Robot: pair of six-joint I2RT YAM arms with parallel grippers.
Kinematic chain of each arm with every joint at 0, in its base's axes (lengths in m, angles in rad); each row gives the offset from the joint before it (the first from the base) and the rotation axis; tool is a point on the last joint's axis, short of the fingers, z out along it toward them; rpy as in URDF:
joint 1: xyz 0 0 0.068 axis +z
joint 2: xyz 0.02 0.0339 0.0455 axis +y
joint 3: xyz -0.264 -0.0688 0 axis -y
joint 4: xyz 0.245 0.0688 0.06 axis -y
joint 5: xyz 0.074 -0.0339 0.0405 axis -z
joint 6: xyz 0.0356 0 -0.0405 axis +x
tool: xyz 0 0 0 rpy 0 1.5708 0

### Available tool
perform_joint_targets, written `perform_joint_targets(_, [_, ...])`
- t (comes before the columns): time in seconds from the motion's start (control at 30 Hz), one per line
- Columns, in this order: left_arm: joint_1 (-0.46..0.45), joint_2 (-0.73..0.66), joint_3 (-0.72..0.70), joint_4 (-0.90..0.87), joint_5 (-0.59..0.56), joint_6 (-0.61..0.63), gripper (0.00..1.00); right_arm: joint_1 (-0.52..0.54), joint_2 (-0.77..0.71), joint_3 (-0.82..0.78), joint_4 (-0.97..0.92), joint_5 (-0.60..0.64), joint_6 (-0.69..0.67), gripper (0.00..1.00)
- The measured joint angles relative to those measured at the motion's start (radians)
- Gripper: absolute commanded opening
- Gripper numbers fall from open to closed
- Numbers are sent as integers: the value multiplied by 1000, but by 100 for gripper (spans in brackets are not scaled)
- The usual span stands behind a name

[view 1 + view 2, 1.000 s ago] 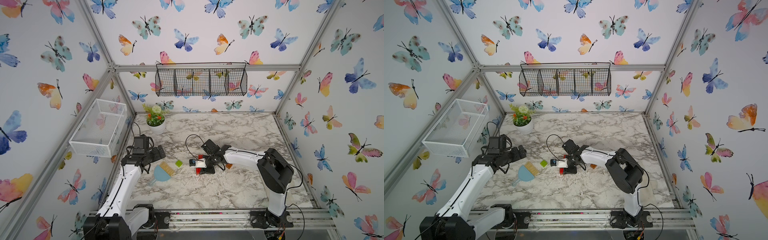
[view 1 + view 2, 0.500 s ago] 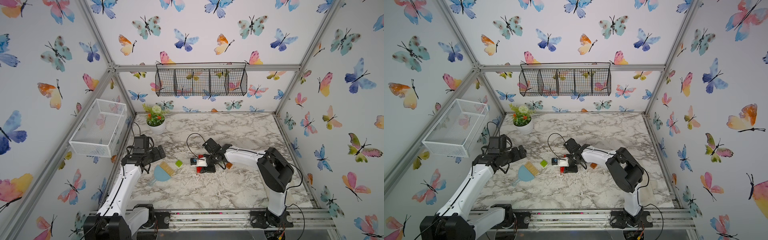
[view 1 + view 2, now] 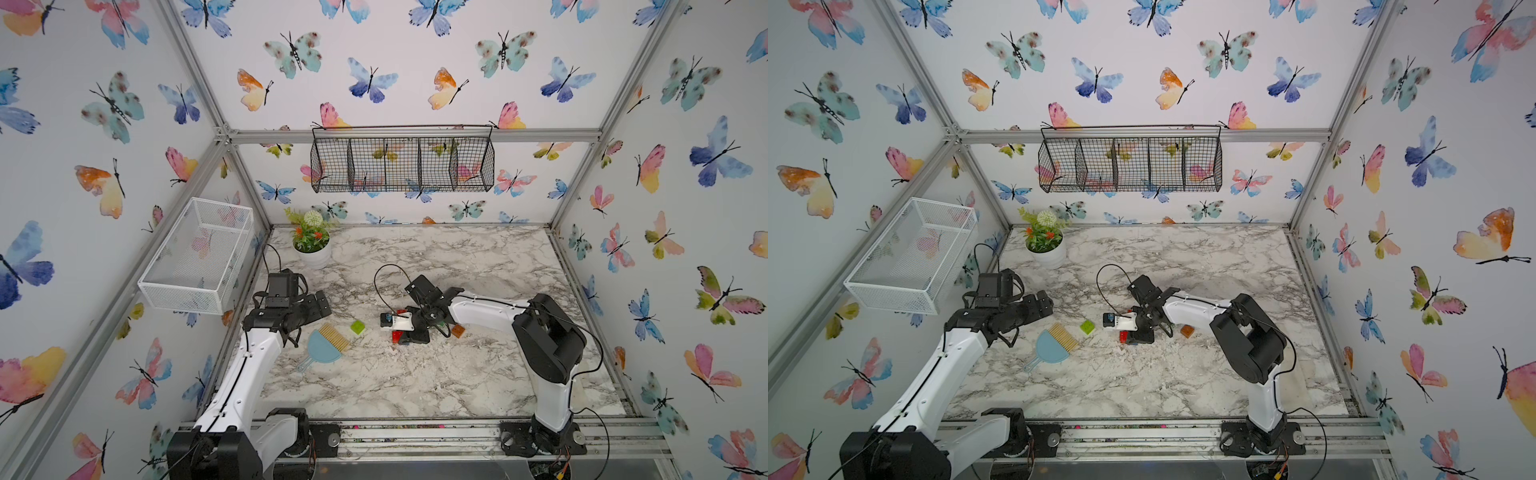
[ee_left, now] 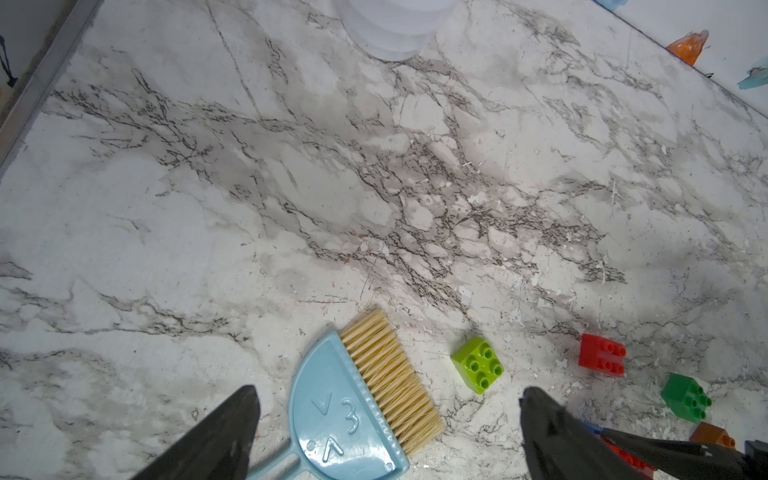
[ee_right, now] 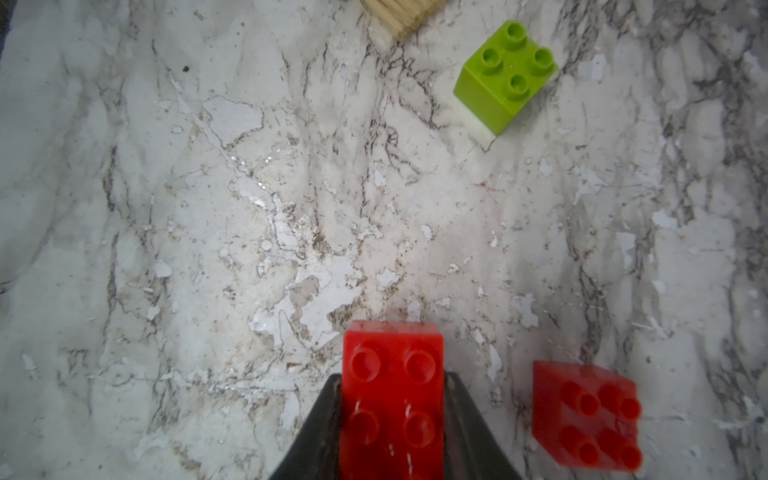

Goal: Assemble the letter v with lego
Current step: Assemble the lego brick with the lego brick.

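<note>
Right gripper (image 5: 392, 384) is nearly shut, clamped on the long red studded plastic brick (image 5: 390, 419). The square red brick (image 5: 586, 415) sits just beside it, the lime square brick (image 5: 505, 77) farther off. Left gripper (image 4: 388, 399) is spread wide and holds nothing, above the blue-and-tan plastic hand brush (image 4: 332, 411). The green square brick (image 4: 685, 397) and orange brick (image 4: 712, 434) lie loose on the marble tabletop (image 4: 208, 208).

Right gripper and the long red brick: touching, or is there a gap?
Touching. In the right wrist view the right gripper has both black fingers pressed flat against the sides of the long red brick, with no gap on either side.
</note>
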State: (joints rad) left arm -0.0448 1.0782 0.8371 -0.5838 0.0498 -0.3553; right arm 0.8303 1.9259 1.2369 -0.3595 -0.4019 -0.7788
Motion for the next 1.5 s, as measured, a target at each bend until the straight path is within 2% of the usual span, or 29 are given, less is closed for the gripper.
perform_joint_targets(0.93, [0, 0, 0, 0, 0, 0, 98, 0, -35, -55, 33, 29, 19, 1])
perform_joint_targets(1.13, [0, 0, 0, 0, 0, 0, 98, 0, -84, -134, 92, 41, 39, 1])
perform_joint_targets(1.5, [0, 0, 0, 0, 0, 0, 98, 24, -88, -155, 141, 77, 85, 1])
